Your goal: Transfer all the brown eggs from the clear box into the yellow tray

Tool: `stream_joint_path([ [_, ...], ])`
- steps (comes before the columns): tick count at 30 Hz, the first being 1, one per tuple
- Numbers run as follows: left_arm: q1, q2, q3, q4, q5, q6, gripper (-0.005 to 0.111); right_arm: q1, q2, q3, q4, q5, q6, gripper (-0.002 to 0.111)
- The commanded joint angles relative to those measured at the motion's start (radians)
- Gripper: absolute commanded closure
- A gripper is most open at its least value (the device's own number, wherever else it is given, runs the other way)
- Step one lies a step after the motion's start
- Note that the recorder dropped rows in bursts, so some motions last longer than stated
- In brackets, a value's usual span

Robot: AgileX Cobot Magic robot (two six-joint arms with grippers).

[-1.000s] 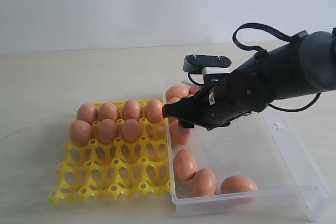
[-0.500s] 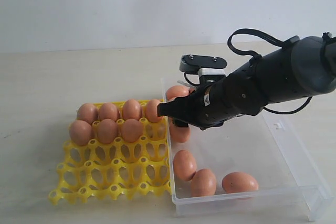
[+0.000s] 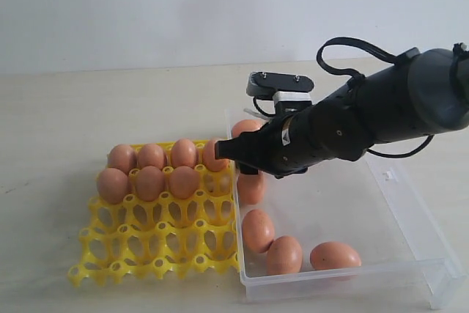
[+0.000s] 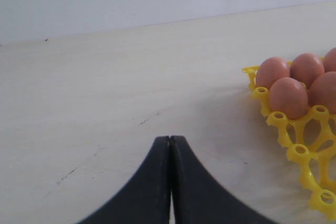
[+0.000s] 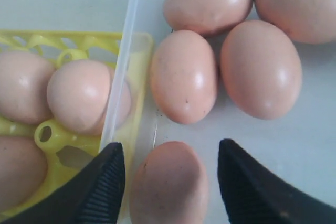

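The yellow tray (image 3: 146, 247) holds several brown eggs (image 3: 152, 156) in its two far rows. Right of it, the clear box (image 3: 410, 214) has several more brown eggs (image 3: 258, 230) along its tray-side wall. My right gripper (image 3: 233, 153) hangs open over the box by that wall. In the right wrist view its fingers (image 5: 107, 182) straddle one egg (image 5: 168, 182) with a gap on one side, and further eggs (image 5: 183, 76) lie beyond. My left gripper (image 4: 170, 139) is shut and empty above bare table, with the tray's corner (image 4: 294, 135) and eggs (image 4: 287, 97) off to one side.
The box's thin transparent wall (image 5: 123, 66) runs right beside one right finger, with the tray (image 5: 58, 43) just past it. The near rows of tray cups (image 3: 176, 254) stand empty. Pale wooden table (image 3: 58, 122) surrounds both containers.
My right arm has shifted a little toward the tray side and far end of the box, jaws staying equally wide. The eggs in the tray have not moved.
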Motion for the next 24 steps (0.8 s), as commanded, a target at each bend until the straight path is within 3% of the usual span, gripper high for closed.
stream_joint_path([
  [1, -0.001, -0.006, -0.005, -0.004, -0.008, -0.003, 0.107, 0.001, 0.023, -0.003, 0.014, 0.005, 0.021, 0.056],
  [24, -0.001, -0.006, -0.005, -0.004, -0.008, -0.003, 0.107, 0.001, 0.069, -0.003, 0.045, 0.021, 0.044, 0.061],
])
